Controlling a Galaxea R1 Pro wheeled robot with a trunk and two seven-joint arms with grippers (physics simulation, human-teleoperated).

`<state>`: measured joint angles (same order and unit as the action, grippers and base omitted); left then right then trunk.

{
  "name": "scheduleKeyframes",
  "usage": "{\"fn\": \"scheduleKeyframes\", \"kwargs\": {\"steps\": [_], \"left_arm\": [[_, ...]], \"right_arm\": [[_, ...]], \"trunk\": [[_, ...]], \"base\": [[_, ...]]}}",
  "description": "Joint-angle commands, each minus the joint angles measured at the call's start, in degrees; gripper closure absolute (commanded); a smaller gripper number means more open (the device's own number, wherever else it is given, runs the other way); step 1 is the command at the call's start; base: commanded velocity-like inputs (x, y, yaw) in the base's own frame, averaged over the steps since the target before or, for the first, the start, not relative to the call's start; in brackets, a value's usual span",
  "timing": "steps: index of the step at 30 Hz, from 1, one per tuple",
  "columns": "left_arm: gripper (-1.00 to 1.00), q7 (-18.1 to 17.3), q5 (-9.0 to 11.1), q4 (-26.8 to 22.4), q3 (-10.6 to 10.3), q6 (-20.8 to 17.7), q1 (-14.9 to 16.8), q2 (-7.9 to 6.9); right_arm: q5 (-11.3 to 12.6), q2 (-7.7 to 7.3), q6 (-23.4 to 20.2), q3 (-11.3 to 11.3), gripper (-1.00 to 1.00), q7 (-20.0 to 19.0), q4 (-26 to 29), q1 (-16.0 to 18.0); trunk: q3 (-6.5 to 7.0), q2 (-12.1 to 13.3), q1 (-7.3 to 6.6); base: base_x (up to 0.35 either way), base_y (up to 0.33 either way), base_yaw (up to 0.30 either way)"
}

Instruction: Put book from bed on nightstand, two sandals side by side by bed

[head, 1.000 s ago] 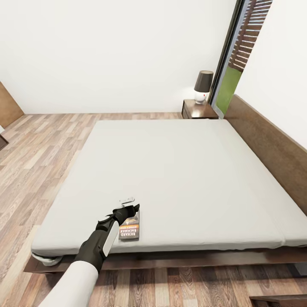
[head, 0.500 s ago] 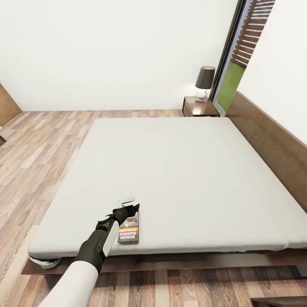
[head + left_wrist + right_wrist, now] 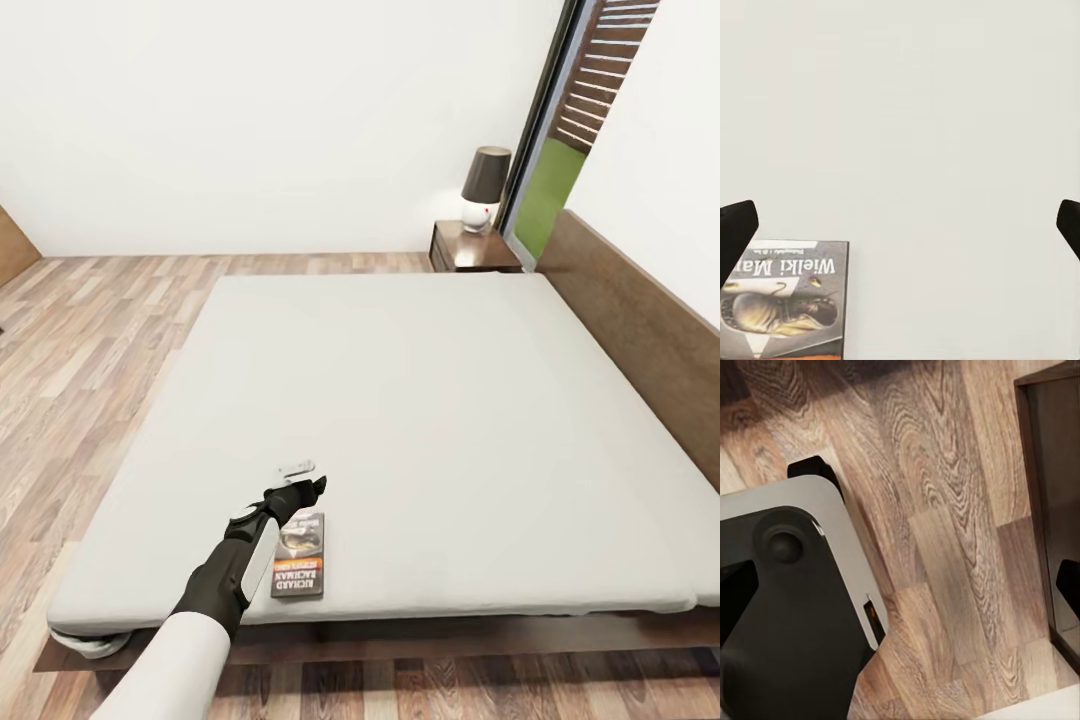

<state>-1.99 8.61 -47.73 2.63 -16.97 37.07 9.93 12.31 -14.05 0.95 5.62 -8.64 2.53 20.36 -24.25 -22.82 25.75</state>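
On my head camera, the left arm reaches in from the lower left over the near edge of the bed. Its left gripper hangs just above the pale mattress, and my left wrist camera shows both fingertips far apart at the frame edges, so the jaws are spread wide with nothing between them. Just on the near side of that gripper lies the book, flat on the mattress by the near edge, apart from the fingers as far as I can judge. Further right and at the far side, the nightstand stands beside the headboard with a lamp on it. My right wrist camera looks down at the wood floor; I cannot tell how the right gripper is set.
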Motion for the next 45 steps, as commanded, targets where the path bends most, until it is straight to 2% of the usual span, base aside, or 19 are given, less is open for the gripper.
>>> {"fn": "scheduleKeyframes", "kwargs": {"steps": [1, 45], "left_arm": [[-1.00, -0.21, 0.44, -0.08, 0.26, -0.39, 0.02, 0.07], [-1.00, -0.30, 0.47, -0.08, 0.27, -0.35, 0.02, 0.07]], "right_arm": [[0.17, -0.01, 0.10, 0.45, -1.00, -0.32, -0.07, 0.04], [0.17, -0.01, 0.10, 0.44, -1.00, -0.32, -0.07, 0.03]], "trunk": [[-0.17, -0.10, 0.03], [-4.10, -0.10, 0.03]], "base": [[0.051, 0.000, 0.000], [0.003, 0.000, 0.000]]}}
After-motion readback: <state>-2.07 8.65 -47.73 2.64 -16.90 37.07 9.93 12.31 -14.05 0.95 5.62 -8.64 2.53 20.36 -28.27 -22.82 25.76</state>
